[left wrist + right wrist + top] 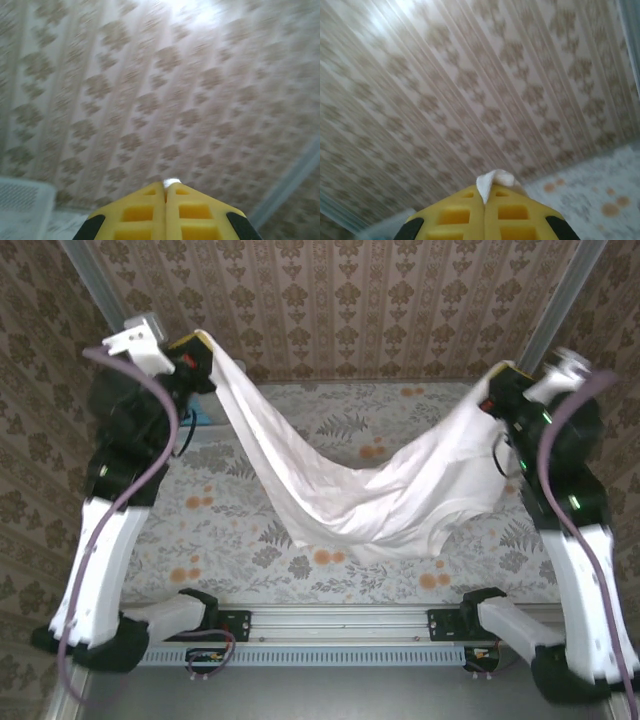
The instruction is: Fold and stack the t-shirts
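Observation:
A cream-white t-shirt (pixel 350 495) hangs in the air between my two raised arms, sagging in a deep curve above the table. At the upper left my left gripper (pixel 205 343) is shut on one end of it; a white tip of cloth (pixel 171 182) pokes out between its closed yellow fingers (pixel 137 212). At the upper right my right gripper (pixel 503 375) is shut on the other end, and a fold of white cloth (pixel 492 180) sticks out between its yellow fingers (pixel 517 212). The shirt's lowest part (pixel 400 540) hangs close over the table's front half.
The table wears a floral cloth (pixel 220 530) with orange and grey patterns. Patterned wallpaper (pixel 360 300) stands behind and at both sides. A white perforated basket (pixel 22 207) sits at the far left, near the left arm. The arm bases (pixel 345 625) line the near edge.

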Tool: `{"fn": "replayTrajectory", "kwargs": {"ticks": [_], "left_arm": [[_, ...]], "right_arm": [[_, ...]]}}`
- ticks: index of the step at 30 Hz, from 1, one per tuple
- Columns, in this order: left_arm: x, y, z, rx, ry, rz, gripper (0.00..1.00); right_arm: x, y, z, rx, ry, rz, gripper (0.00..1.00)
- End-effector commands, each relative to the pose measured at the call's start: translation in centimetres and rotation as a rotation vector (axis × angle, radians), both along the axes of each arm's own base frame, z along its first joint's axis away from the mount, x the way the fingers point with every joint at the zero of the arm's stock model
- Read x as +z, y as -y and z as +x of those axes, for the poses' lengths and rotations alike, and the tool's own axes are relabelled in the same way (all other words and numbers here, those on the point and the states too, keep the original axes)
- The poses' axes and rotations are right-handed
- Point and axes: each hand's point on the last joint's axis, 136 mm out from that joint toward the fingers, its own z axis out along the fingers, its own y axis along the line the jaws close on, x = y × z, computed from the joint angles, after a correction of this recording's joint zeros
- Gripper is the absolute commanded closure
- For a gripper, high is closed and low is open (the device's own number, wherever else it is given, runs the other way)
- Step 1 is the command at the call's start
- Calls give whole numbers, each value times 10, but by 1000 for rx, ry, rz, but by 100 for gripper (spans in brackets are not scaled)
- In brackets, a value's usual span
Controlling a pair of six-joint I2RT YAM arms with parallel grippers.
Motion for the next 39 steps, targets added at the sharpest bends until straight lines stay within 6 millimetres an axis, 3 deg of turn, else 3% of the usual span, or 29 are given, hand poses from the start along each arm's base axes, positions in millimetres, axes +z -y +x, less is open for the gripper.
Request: {"fn": "replayTrajectory", "kwargs": {"ticks": [1,3,4,6,7,9,10,12,13,15,19,22,24,25,30,32,36,39], "left_arm": [[-113,-1,94,62,-356,-28,100],[-166,8,145,60,-510,9,100],[-191,12,167,61,-586,22,92],[-239,22,202,57,-703,63,48],[-264,29,216,37,-764,87,38],[-289,36,222,16,-842,131,14],[-300,42,221,-4,-874,144,8],[-312,49,214,-25,-887,175,0],[-314,52,209,-22,-867,194,0],[-307,55,193,-19,-799,188,0],[-303,60,146,-32,-780,200,7],[-314,67,107,-22,-791,253,19],[-323,69,84,-16,-787,287,30],[-330,81,66,-42,-793,319,34],[-375,89,-2,-113,-890,453,45],[-393,90,-29,-152,-928,483,48],[-424,70,-73,-152,-1016,538,48],[-442,56,-93,-140,-1054,544,47]], "right_arm": [[-121,-6,75,-6,-365,-94,100],[-173,-8,115,-19,-503,-121,100],[-199,-10,134,-20,-566,-137,100],[-245,-10,160,-39,-688,-157,100],[-269,-8,170,-49,-755,-166,100],[-299,-6,180,-56,-838,-161,100],[-311,-6,182,-52,-862,-143,92],[-324,0,181,-57,-881,-86,61],[-326,4,177,-66,-880,-62,48],[-321,13,169,-79,-850,-18,39],[-288,19,140,-70,-729,34,32],[-285,9,108,-27,-664,93,30],[-298,-3,85,25,-649,169,30],[-309,-12,74,63,-647,210,31],[-367,-46,20,167,-800,295,36],[-381,-63,5,230,-852,282,37],[-398,-94,-19,313,-923,234,38],[-406,-115,-33,361,-976,197,38]]}}
